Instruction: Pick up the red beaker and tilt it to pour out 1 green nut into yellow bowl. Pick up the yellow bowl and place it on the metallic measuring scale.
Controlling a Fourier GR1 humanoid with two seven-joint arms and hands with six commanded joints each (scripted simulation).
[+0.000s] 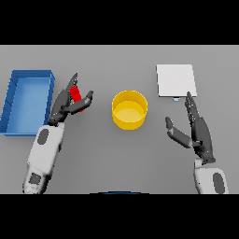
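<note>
red beaker (75, 98) sits between the left hand (65, 105) thumb and fingers, which are still open round it, left of the yellow bowl (129, 110) on the worktop (116, 154). right hand (198, 133) released, below the metallic measuring scale (175, 80).

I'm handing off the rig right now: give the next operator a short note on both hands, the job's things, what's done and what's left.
Left hand: open around the red beaker, left of the yellow bowl, beside the blue bin.
Right hand: open, idle, right of the bowl, below the metallic measuring scale.
Bowl: on the table, centre, apart from the scale; no green nut visible in it.
Done: left hand brought to the beaker.
Left: grasp the beaker, tilt it over the bowl to pour one nut, then move the bowl onto the scale.
</note>
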